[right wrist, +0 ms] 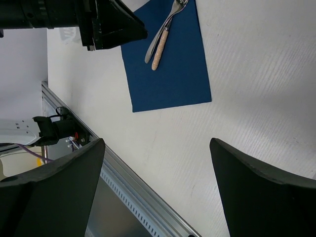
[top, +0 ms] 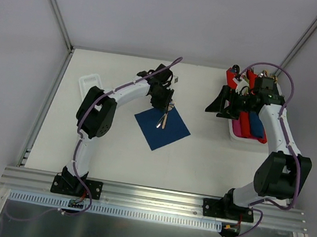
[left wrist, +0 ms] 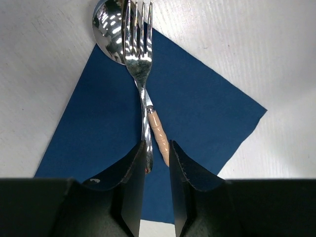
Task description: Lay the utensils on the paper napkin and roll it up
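Utensils, a fork and a spoon, lie crossed on the paper napkin. Their long axis runs along its diagonal: pale handles point toward its middle, and the shiny heads poke out past its far corner onto the bare table.

The left gripper hovers over that same line at the handle end, its jaws only narrowly parted. The right wrist view shows both handles lying free on the paper, so I judge that it holds nothing. The right gripper stands wide open and empty, well off to the right of the napkin, near a white bin of coloured rolls.

The left arm is therefore much the nearer. Rolling likely has to start from a napkin corner to one side of the cutlery line and travel across it.

The napkin lies flat on a white, faintly grained tabletop. There is open surface on every side of it, pale walls beyond, and a metal rail at the near edge.
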Controlling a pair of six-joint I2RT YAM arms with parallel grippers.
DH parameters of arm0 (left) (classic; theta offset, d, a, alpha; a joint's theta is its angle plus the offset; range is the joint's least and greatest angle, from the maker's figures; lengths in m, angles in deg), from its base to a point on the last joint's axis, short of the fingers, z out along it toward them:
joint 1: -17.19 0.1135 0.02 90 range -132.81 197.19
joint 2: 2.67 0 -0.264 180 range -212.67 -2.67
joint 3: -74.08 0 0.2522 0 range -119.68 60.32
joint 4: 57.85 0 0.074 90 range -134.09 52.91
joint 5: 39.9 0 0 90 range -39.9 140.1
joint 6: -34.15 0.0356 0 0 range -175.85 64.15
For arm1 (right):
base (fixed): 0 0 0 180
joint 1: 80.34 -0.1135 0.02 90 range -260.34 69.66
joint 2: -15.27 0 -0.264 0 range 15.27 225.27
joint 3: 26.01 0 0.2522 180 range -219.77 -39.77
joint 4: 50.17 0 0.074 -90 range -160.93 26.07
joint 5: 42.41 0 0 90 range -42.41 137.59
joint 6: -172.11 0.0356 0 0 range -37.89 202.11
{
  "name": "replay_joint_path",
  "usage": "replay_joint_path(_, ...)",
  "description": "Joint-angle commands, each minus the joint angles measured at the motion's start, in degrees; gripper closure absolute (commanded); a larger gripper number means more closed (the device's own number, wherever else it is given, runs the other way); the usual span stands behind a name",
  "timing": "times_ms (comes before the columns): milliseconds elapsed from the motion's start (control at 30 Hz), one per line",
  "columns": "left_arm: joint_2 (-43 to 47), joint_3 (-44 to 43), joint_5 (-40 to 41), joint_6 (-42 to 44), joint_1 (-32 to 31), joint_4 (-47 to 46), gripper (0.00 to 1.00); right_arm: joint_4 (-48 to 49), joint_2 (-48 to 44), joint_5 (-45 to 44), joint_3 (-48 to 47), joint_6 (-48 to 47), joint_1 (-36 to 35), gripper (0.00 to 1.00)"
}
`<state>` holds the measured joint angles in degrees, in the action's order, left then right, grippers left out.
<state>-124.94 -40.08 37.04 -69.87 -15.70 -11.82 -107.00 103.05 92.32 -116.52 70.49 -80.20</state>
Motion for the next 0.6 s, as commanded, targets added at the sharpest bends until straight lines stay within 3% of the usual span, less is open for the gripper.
replay_joint_path(0,-1.29,-3.22,-1.01,1.72,0.45,2.88,0.75,0.53,-1.48,-0.43,-0.68,-0.69,0.03,0.08)
replay_joint_path(567,-7.27,-8.85,-1.09,1.10,0.37,3.85,0.75,0.35,-0.87,-0.70,-0.77,-0.86,-0.05,0.08)
